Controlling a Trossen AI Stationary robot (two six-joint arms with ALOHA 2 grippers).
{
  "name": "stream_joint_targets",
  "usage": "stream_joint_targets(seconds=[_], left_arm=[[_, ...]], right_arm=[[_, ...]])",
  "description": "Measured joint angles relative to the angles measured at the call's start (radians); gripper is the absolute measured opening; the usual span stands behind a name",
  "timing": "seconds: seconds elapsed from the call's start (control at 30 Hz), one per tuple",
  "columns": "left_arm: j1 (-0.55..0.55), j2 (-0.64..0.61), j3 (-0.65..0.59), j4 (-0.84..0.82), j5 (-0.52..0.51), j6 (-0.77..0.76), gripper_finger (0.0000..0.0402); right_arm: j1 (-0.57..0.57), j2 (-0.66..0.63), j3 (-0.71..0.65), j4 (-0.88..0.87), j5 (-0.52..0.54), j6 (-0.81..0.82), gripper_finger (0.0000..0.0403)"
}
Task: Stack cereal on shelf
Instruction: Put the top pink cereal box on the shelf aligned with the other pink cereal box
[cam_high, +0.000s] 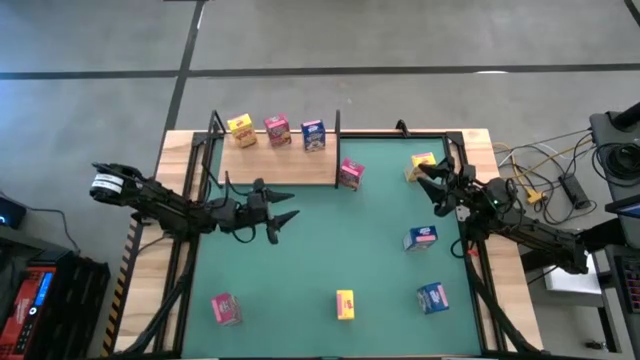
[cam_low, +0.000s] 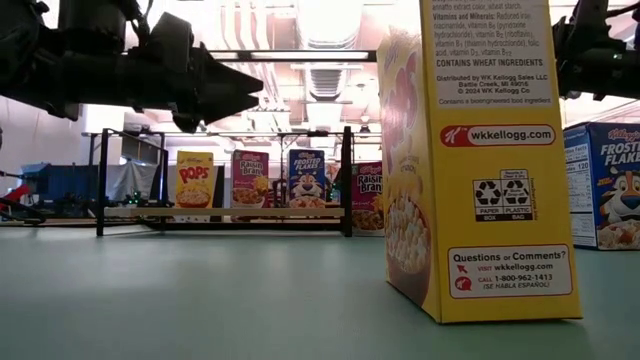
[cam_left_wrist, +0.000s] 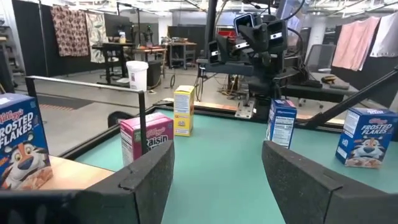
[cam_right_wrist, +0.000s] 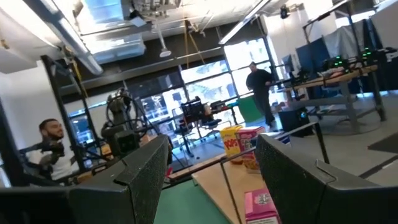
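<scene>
Seen from above, a green-topped table (cam_high: 300, 260). The left gripper (cam_high: 283, 212) hovers left of centre, fingers spread apart and holding nothing. Just beyond it stands the shelf (cam_high: 275, 160), a pale board carrying a yellow cereal box (cam_high: 241, 130), a pink cereal box (cam_high: 278, 130) and a blue cereal box (cam_high: 314, 134) in a row. A second pink box (cam_high: 350, 174) stands just off the shelf's right end, ahead of the left gripper. Nearer the camera than that gripper stand a pink box (cam_high: 225, 308) and a yellow box (cam_high: 345, 304). The right gripper (cam_high: 428, 179) hovers at the far right, fingers apart, empty, a yellow box (cam_high: 422, 165) just beside it. Two blue boxes (cam_high: 421, 238) (cam_high: 432, 297) stand on its near side.
</scene>
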Motion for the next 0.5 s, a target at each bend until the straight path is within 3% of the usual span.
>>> stream_joint_targets(seconds=[0.5], left_arm=[[0.000, 0.000, 0.000, -0.054, 0.001, 0.058, 0.0227]], right_arm=[[0.000, 0.000, 0.000, 0.059, 0.008, 0.000, 0.0235]])
